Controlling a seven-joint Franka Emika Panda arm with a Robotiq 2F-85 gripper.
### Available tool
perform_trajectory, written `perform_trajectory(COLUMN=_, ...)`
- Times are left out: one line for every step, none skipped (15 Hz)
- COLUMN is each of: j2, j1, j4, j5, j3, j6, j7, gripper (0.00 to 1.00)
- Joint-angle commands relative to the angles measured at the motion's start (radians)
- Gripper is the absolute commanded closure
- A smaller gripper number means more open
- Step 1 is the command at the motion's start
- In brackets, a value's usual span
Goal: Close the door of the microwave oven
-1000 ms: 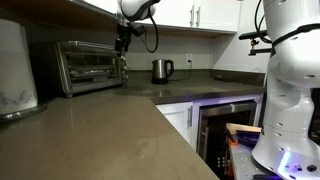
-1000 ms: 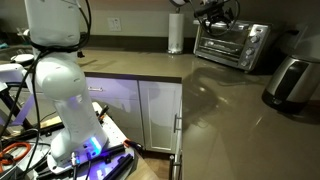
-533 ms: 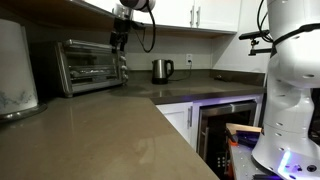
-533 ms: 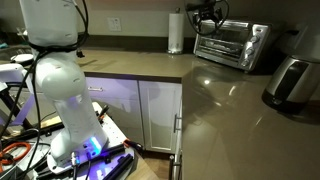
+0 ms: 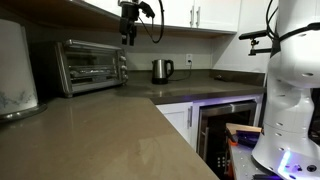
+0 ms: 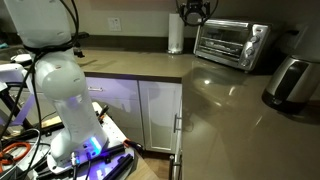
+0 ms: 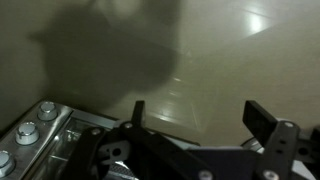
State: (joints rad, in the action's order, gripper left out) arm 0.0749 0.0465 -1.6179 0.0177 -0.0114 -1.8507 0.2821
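Observation:
The silver microwave oven [image 5: 90, 66] stands on the counter at the back, also in the other exterior view [image 6: 232, 44]. Its door [image 5: 86, 67], with dark glass window and bar handle, stands upright and shut against the front in both exterior views [image 6: 222, 43]. My gripper [image 5: 128, 38] hangs above and beside the oven's knob end, apart from it, and shows in the exterior view [image 6: 193, 14] near the upper cabinets. In the wrist view the gripper [image 7: 196, 110] is open and empty, with the oven's knobs [image 7: 35, 120] at the lower left.
A steel kettle [image 5: 161, 70] stands on the counter past the oven. A large white paper towel roll [image 5: 15, 70] stands at the near left. The paper towel roll [image 6: 175, 35] stands beside the oven. A dark glass-fronted cabinet [image 5: 226, 125] sits under the counter. White upper cabinets [image 5: 195, 14] hang above.
My gripper has risen away from the oven's front, up toward the upper cabinets. The door stays shut.

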Motion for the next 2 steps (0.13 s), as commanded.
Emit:
perform_trajectory(j2=-0.048, j1=-0.004, j4=-0.026, j5=-0.028, j3=-0.002, j6=0.079, j7=0.004, gripper=0.00)
perform_trajectory(j2=-0.051, j1=-0.004, j4=-0.025, j5=-0.030, j3=-0.003, j6=0.095, j7=0.003, gripper=0.00)
